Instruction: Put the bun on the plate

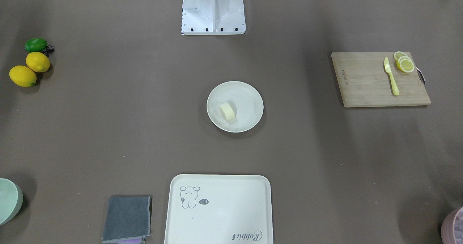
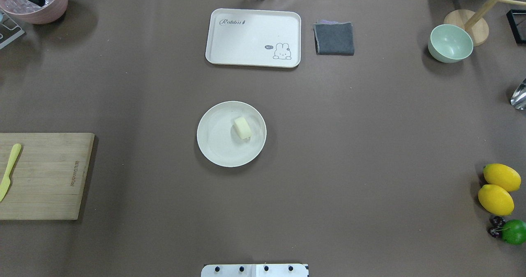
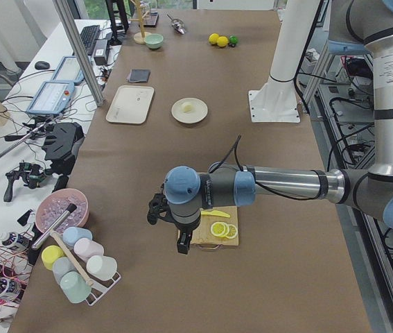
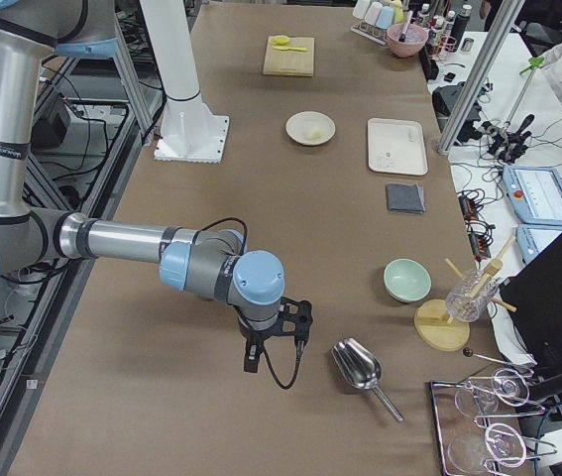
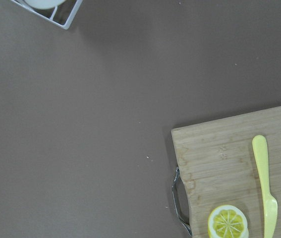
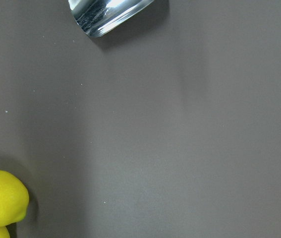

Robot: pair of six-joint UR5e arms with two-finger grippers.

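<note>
Left hand (image 3: pixel 172 229) hangs by the cutting board (image 5: pixel 219 153), right hand (image 4: pixel 276 342) near the scoop (image 4: pixel 358 367) at the worktop's other end; both are open. Only risk I see: an arm swinging through the middle and bumping the plate (image 1: pixel 249 102), where the bun (image 1: pixel 227 111) already sits, well apart from both hands.

**Bun lying on the plate**

The bun (image 2: pixel 243 128), 1 small pale cream lump with rounded ends and a smooth matte surface, lies on its side inside the plate (image 2: pixel 213 143), a little off centre. The plate is round, cream-white and shallow with a raised rim, plain and unmarked, standing flat near the middle of the brown bench (image 2: pixel 370 145).
</note>
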